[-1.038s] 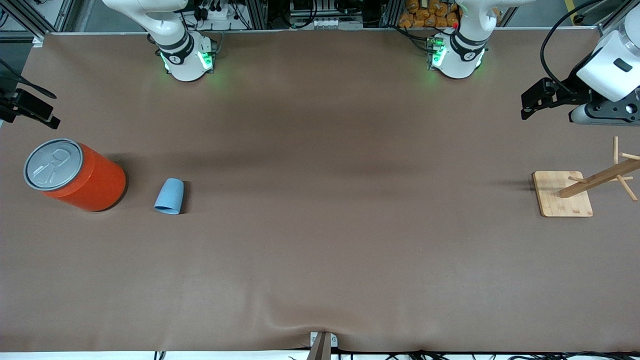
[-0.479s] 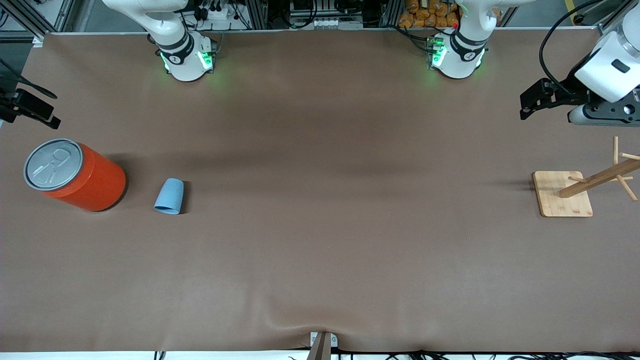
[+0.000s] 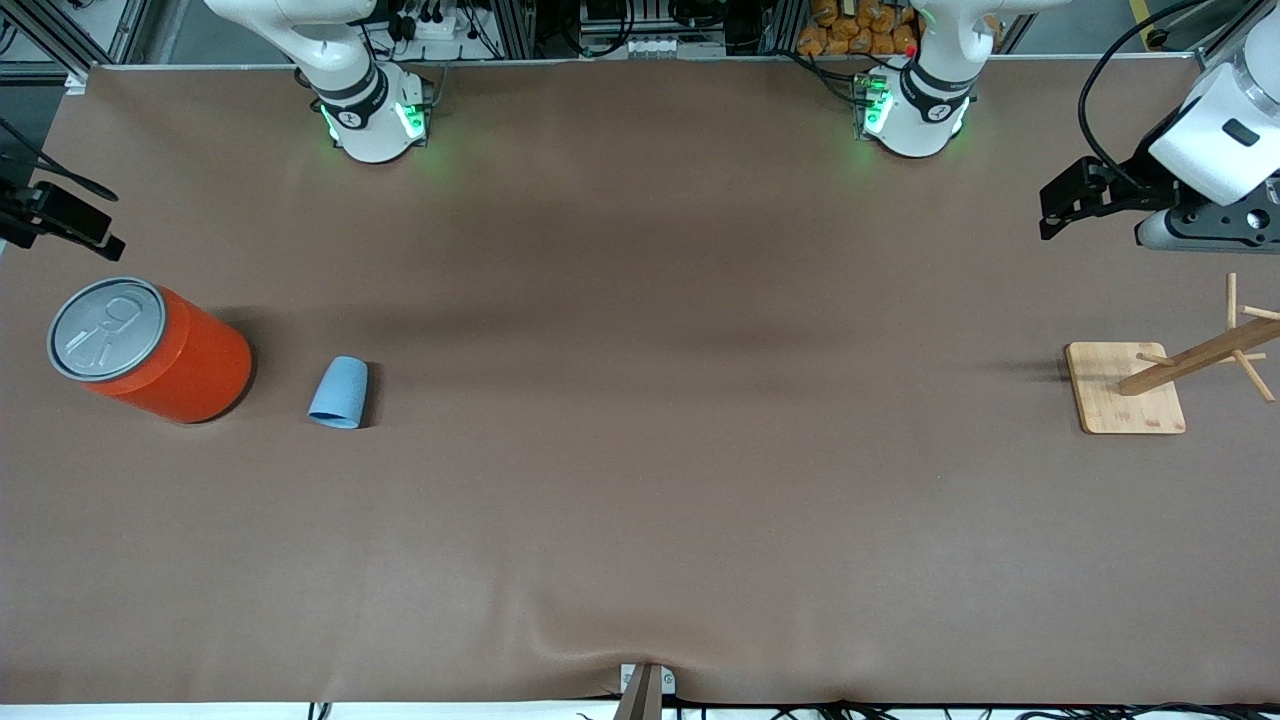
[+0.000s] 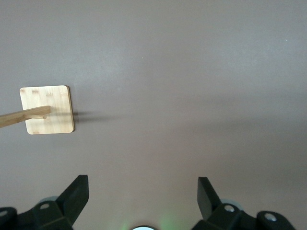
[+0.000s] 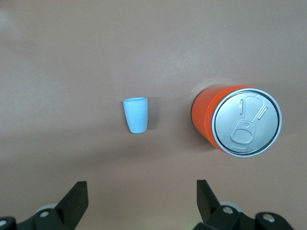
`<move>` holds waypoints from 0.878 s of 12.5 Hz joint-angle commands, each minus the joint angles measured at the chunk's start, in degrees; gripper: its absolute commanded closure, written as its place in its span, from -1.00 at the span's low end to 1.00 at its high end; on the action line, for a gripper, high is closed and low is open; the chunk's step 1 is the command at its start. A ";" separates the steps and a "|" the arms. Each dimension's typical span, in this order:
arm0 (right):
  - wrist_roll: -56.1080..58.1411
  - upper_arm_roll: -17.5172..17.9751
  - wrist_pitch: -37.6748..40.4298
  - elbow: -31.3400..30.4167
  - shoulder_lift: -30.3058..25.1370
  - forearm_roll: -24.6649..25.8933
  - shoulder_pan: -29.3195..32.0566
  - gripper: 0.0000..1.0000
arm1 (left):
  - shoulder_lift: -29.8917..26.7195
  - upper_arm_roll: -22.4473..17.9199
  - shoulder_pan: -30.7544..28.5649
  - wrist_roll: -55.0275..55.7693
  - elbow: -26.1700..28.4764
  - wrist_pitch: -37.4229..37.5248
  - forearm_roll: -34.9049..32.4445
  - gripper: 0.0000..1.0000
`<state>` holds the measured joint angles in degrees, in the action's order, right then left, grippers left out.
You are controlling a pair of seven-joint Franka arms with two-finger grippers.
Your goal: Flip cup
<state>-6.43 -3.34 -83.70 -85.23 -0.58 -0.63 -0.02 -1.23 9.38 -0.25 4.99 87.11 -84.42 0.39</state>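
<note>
- While both arms wait high at their ends of the table, nothing held by either.
- Cup: small, light blue, tapered; lying on its side on the table, toward the right arm's end. Same cup in the right wrist view, apart from everything.
- Orange can: large, grey pull-tab lid up, beside the cup but clear of it, closer to the table's end. Also in the right wrist view.
- Right gripper: fingers spread wide, over bare table near cup and can; barely visible at the front view's edge.
- Left gripper: fingers spread wide, over bare table near the wooden rack.
- Wooden rack: square base flat on the table, pegged post rising from it, at the left arm's end.
</note>
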 commanded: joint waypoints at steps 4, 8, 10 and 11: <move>0.71 -0.09 0.30 1.38 3.38 0.63 0.11 -1.00 | 0.00 0.46 -0.19 1.25 -0.54 0.66 -0.48 -1.00; 0.71 0.00 -0.93 1.38 9.89 0.46 0.11 -1.00 | -0.09 0.46 -0.01 1.51 -0.54 0.75 -0.48 -1.00; 0.71 0.00 -1.37 1.38 12.17 0.46 0.11 -1.00 | -0.26 0.55 -0.01 1.60 -0.63 0.75 -0.48 -1.00; 0.63 0.00 -1.72 1.38 13.75 0.37 0.20 -1.00 | -0.26 0.55 -0.01 1.69 -0.63 0.84 -0.48 -1.00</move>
<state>-6.34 -3.38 -85.66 -85.27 11.01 -0.58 -0.02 -1.23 9.45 -0.21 5.27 87.07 -84.42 0.39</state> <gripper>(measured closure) 0.000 0.000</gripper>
